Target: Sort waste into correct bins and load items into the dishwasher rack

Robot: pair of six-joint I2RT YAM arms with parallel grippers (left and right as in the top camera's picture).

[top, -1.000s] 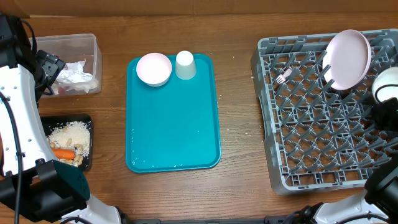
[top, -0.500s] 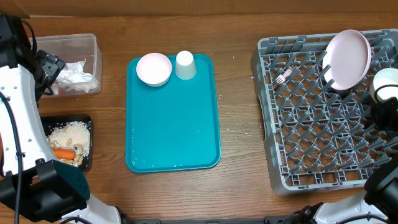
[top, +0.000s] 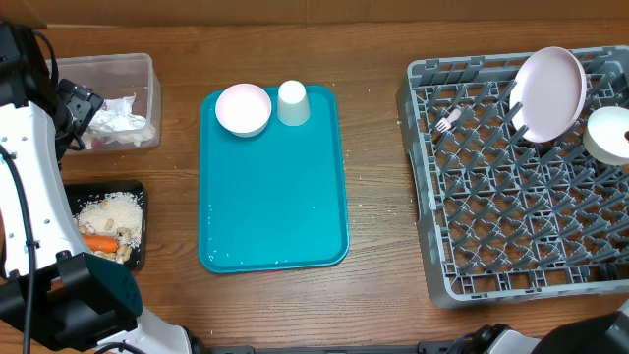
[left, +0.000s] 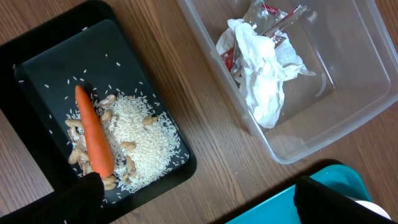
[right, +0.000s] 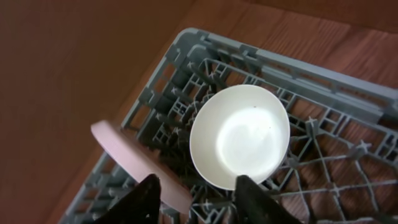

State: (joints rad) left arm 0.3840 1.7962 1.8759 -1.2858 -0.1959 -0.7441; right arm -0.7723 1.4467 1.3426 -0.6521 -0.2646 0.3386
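The grey dishwasher rack (top: 511,197) holds an upright pink plate (top: 550,91), a fork (top: 447,123) and a white bowl (top: 609,135) at its right edge. In the right wrist view my right gripper (right: 199,199) is open and empty above that bowl (right: 239,137), next to the plate's rim (right: 140,165). A second bowl (top: 243,108) and a cup (top: 293,102) stand on the teal tray (top: 275,197). My left gripper (left: 199,208) is open and empty above the table between the black tray (left: 37,56) and the clear tub (left: 348,118).
The clear tub (top: 118,69) holds crumpled napkins (left: 264,74) and a red-and-white wrapper (left: 272,25). The black tray (top: 138,192) holds a carrot piece (left: 94,140) and pale crumbs (left: 146,140). My left arm (top: 29,177) stands along the left edge.
My right gripper has drawn back out of the overhead view. The bowl it was over now rests free in the rack by the plate. The left arm has not moved.
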